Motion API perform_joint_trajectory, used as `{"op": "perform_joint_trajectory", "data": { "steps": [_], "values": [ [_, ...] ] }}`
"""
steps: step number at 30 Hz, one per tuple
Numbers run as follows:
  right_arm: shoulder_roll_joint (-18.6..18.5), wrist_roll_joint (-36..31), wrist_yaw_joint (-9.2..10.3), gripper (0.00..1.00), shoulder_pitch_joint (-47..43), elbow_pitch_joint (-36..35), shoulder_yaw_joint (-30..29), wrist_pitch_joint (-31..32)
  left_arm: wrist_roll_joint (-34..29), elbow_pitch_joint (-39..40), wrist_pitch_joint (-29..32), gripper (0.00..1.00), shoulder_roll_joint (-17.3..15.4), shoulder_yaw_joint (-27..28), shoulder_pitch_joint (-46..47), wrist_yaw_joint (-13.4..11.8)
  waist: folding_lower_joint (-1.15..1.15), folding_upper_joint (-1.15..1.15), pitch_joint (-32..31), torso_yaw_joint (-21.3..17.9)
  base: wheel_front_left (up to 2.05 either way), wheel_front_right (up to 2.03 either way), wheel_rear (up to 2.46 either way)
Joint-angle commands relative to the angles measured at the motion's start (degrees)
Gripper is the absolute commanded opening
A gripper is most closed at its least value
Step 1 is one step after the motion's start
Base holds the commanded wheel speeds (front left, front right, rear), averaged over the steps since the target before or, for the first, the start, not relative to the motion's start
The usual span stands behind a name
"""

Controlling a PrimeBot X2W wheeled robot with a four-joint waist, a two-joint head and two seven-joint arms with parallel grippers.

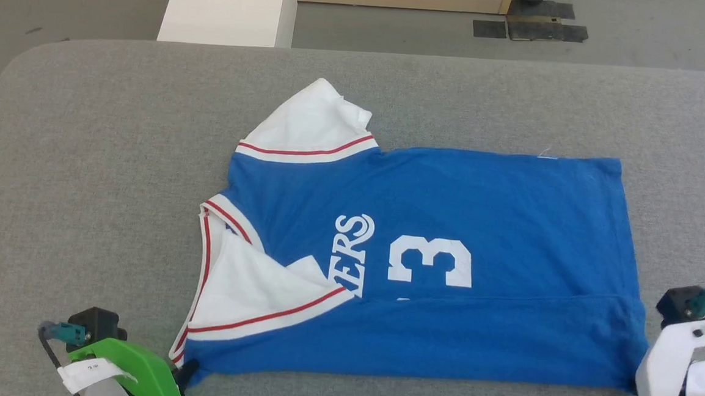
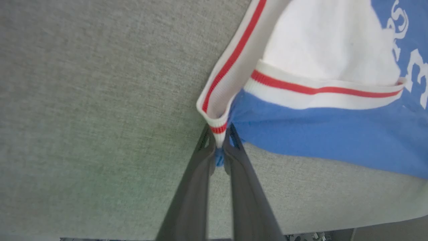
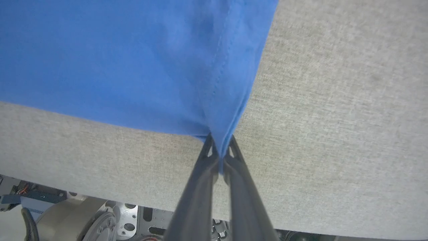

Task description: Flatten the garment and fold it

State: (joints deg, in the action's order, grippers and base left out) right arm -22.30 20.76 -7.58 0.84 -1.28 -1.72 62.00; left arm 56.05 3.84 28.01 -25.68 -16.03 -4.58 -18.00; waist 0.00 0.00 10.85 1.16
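Pinching the garment [image 1: 449, 216] by a striped corner in the left end effector [image 2: 219, 144]. Clamping its blue hem corner in the right end effector [image 3: 219, 152], over the grey counter [image 1: 117, 147].

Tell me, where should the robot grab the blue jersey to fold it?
At its two near corners, from the robot's side of the table: the jersey lies sideways, its long edge ending there. The left gripper pinches the striped-trim corner, the right gripper the hem corner.

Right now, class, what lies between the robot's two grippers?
The garment lies there, its blue near edge running from left gripper to right gripper, each pinching a corner; the head view shows it.
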Motion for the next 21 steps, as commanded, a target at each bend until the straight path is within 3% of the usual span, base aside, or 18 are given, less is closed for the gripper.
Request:
{"op": "perform_joint_trajectory", "data": {
  "steps": [1, 3, 4, 5, 6, 7, 11, 14, 17, 21],
  "values": [
    [0.25, -0.02, 0.09, 0.00, -0.65, 1.01, 0.32, -0.14, 0.42, -1.25, 0.29, 0.00, 0.17, 0.04, 0.64, 0.29, 0.00, 0.00, 0.17, -0.04, 0.00, 0.00, 0.00],
    [0.55, 0.08, 0.09, 0.00, -0.37, 2.38, 0.87, -0.66, 0.48, -2.56, 0.19, 0.00, 0.36, -0.01, 1.38, 0.65, 0.00, 0.00, 0.20, -0.10, 0.00, 0.00, 0.00],
    [0.69, 0.10, 0.09, 0.00, -0.01, 2.76, 0.89, -1.55, 0.80, -3.08, 0.09, 0.25, 0.57, 0.18, 1.74, 0.90, 0.00, 0.00, 0.18, -0.14, 0.00, 0.00, 0.00],
    [0.76, 0.15, 0.09, 0.14, 0.24, 3.05, 0.89, -2.24, 0.85, -3.37, 0.06, 0.49, 0.53, 0.27, 2.02, 1.03, 0.00, 0.00, 0.17, -0.15, 0.00, 0.00, 0.00],
    [0.71, 0.32, 0.09, 0.67, 0.45, 3.46, 0.98, -2.60, 0.70, -3.47, -0.03, 1.00, 0.35, 0.37, 2.36, 1.03, 0.00, 0.00, 0.05, -0.18, 0.00, 0.00, 0.00],
    [0.61, 0.54, 0.09, 1.00, 0.67, 3.59, 1.01, -3.00, 0.80, -3.43, 0.04, 1.00, 0.28, 0.56, 2.55, 0.96, 0.00, 0.00, -0.12, -0.20, 0.00, 0.00, 0.00],
    [0.59, 3.77, 0.09, 1.00, 2.71, 1.46, -3.20, -5.70, -1.05, 1.81, 0.31, 1.00, -3.53, 2.66, 5.01, -0.33, 0.00, 0.00, -3.11, -0.23, 0.00, 0.00, 0.00],
    [0.42, 4.28, 0.09, 1.00, 4.08, -1.03, -4.85, -7.86, -1.91, 4.06, -1.20, 1.00, -4.35, 4.08, 6.71, -0.34, 0.00, 0.00, -4.26, -0.37, 0.00, 0.00, 0.00],
    [0.68, 3.73, 0.09, 1.00, 5.71, -2.78, -6.25, -11.50, -3.93, 5.24, -5.62, 1.00, -4.46, 5.73, 8.49, 0.30, 0.00, 0.00, -4.85, -0.72, 0.00, 0.00, 0.00],
    [1.72, 1.66, 0.09, 1.00, 8.42, -3.33, -8.26, -20.75, -7.48, 5.19, -14.45, 1.00, -3.31, 6.73, 10.64, 2.95, 0.00, 0.00, -4.88, -0.86, 0.00, 0.00, 0.00]
  ]
}}
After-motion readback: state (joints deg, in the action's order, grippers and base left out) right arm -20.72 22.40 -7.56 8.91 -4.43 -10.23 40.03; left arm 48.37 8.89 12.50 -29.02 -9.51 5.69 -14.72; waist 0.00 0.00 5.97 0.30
